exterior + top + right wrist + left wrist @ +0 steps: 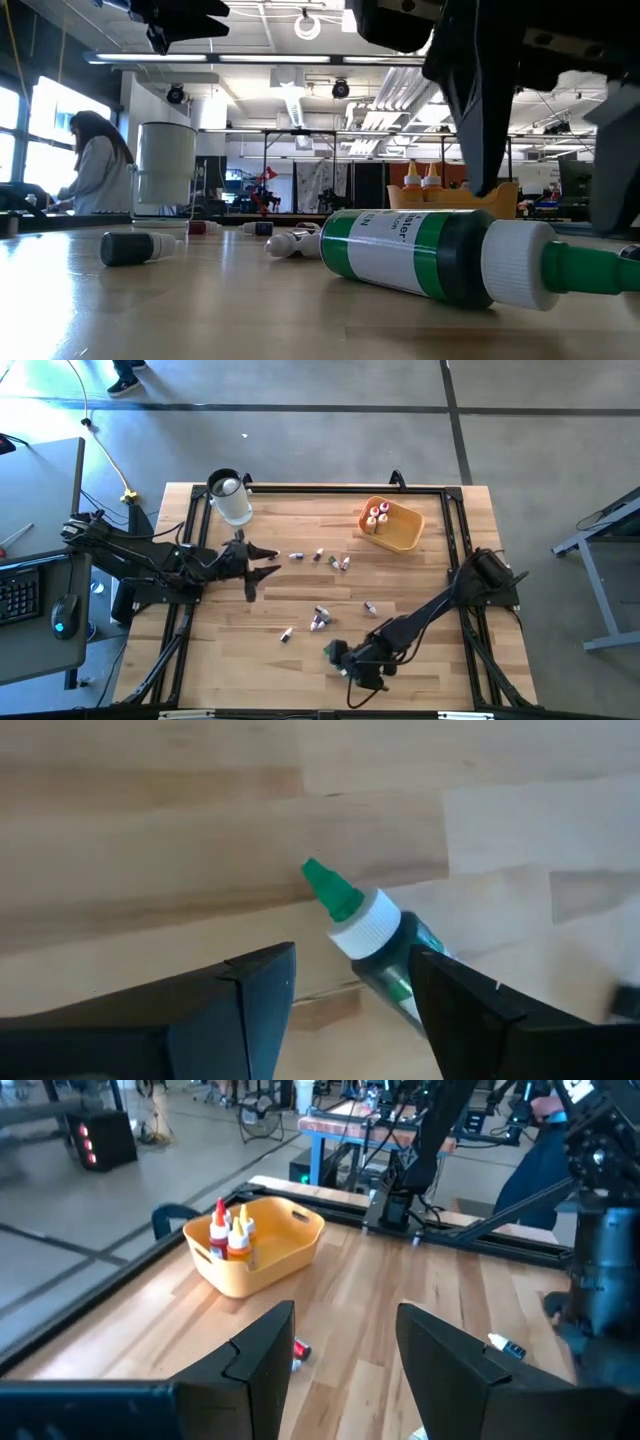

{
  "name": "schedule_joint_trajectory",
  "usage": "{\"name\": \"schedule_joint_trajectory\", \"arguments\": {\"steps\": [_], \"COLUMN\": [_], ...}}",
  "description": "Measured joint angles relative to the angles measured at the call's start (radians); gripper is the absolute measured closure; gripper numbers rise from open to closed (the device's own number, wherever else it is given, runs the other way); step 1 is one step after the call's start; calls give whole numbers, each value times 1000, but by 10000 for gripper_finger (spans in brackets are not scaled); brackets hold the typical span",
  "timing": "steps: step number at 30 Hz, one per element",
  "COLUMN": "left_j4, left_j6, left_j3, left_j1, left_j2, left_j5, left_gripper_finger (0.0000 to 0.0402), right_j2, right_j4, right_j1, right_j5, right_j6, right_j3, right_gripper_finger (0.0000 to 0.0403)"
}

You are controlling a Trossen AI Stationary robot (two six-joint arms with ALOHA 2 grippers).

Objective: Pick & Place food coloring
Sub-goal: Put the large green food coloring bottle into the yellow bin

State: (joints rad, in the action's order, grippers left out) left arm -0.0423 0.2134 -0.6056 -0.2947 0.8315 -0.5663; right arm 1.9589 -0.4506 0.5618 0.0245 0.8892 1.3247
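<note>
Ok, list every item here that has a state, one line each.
Green bottle: lying on its side, capped, not gripped.
Right gripper: open, over the green bottle.
Left gripper: open, empty.
Tray: holds upright bottles.
Clear jar: upright.

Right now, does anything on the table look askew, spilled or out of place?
No spill shows. The green bottle lies on its side near the table's front edge, under the right tool. Other small bottles lie tipped and scattered mid-table, while only a few bottles stand upright in the orange tray.
</note>
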Motion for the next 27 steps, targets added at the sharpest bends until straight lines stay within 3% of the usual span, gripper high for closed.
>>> {"name": "schedule_joint_trajectory", "arguments": {"steps": [5,14,27], "left_j4": [-2,-9,-64], "left_j6": [87,236,464], "left_j3": [-1,0,0], "left_j1": [0,0,0], "left_j2": [22,118,336], "left_j5": [1,-1,-13], "left_gripper_finger": [229,229,229], "right_j2": [23,25,26], "right_j4": [7,11,14], "right_j1": [13,12,16], "right_j5": [-96,-94,-145], "right_j6": [142,339,497], "right_j3": [0,1,0], "right_gripper_finger": [212,212,212]}}
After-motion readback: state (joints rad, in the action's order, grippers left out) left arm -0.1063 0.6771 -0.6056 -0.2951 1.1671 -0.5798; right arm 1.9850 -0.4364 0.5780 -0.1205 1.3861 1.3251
